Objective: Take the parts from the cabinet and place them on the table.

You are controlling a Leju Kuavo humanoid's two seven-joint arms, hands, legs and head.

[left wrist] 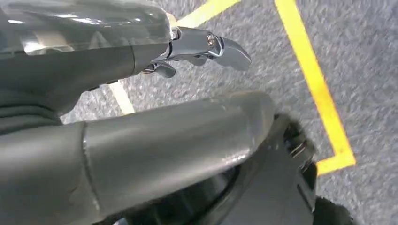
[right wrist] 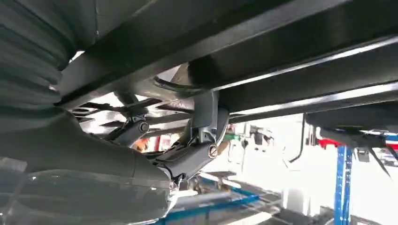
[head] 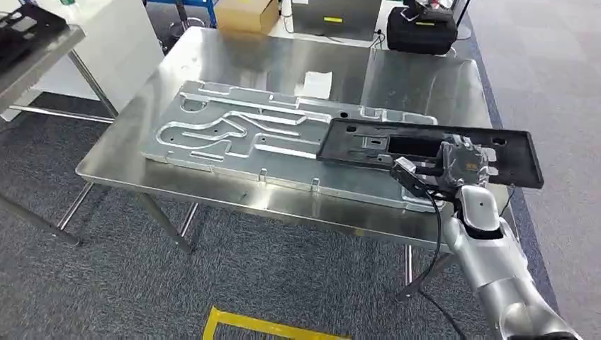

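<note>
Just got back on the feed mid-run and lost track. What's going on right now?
The robot stands at the steel table with its right hand holding a flat black panel by its near edge. The panel's left end overlaps the big grey metal plate lying on the table, and its right end reaches past the table's edge. The left hand hangs low over the carpet with yellow floor tape, holding nothing.

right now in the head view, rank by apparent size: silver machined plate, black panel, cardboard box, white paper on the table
1. silver machined plate
2. black panel, held by the right hand
3. cardboard box, farther away and cropped, so unsure
4. white paper
</note>
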